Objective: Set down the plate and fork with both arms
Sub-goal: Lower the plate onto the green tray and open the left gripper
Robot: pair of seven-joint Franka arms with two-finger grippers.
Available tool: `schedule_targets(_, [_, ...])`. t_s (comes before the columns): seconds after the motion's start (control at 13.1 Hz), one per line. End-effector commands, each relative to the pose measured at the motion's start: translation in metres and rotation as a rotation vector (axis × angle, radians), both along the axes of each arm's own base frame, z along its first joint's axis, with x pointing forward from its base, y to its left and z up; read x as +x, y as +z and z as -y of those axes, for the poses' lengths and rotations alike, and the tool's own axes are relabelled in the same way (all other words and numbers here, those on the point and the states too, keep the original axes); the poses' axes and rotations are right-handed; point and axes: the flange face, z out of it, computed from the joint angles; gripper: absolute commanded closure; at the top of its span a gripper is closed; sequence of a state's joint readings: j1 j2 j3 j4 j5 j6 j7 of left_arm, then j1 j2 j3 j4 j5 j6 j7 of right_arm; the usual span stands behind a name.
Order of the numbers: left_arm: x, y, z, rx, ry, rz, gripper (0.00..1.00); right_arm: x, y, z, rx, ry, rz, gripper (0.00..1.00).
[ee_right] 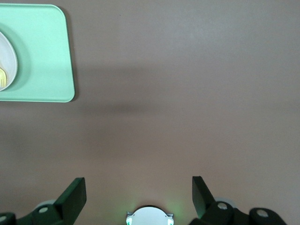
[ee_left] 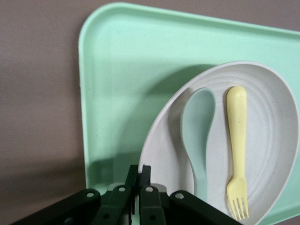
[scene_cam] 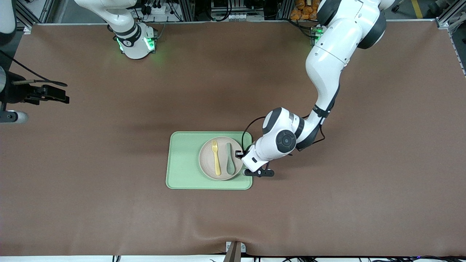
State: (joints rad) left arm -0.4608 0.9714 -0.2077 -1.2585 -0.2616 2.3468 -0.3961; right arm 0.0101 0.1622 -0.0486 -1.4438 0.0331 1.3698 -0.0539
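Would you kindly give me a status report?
Left gripper shut on plate rim. Right gripper open, moving. Fork, spoon on plate, on tray.

Even overhead light, soft shadows on brown table [scene_cam: 109,203], slightly blurry wrist views
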Motion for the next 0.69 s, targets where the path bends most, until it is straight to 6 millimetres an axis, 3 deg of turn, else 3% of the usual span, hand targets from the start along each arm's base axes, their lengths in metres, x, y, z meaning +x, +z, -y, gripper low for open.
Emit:
schedule_targets(0.0, [0.003, -0.004, 0.006, -0.011, 0.027, 0.004, 1.00, 0.008, -0.011, 0.001, -0.003, -0.005, -0.008, 0.00])
schedule_targets(0.08, [0.002, -0.005, 0.006, -0.009, 0.023, 0.005, 1.00, 0.011, -0.017, -0.003, -0.002, 0.001, -0.019, 0.00])
schedule_targets(0.15, [0.003, -0.006, 0.005, -0.008, 0.024, 0.005, 0.59, 0.012, -0.020, -0.004, -0.002, 0.003, -0.022, 0.00])
schedule_targets(0.23, [0.006, -0.004, 0.002, 0.000, 0.020, 0.016, 0.01, 0.015, -0.029, -0.006, -0.002, 0.006, -0.037, 0.00])
schedule_targets(0.38, [0.006, 0.005, 0.003, 0.007, 0.017, 0.032, 0.00, 0.022, -0.042, -0.010, -0.004, 0.013, -0.051, 0.00])
schedule_targets(0.46, [0.015, 0.016, -0.007, 0.022, 0.028, 0.048, 0.00, 0.025, -0.044, -0.011, 0.001, 0.016, -0.039, 0.00])
schedule_targets(0.61, [0.019, 0.048, -0.012, 0.030, 0.021, 0.058, 0.00, 0.030, -0.052, -0.034, -0.005, 0.024, -0.042, 0.00])
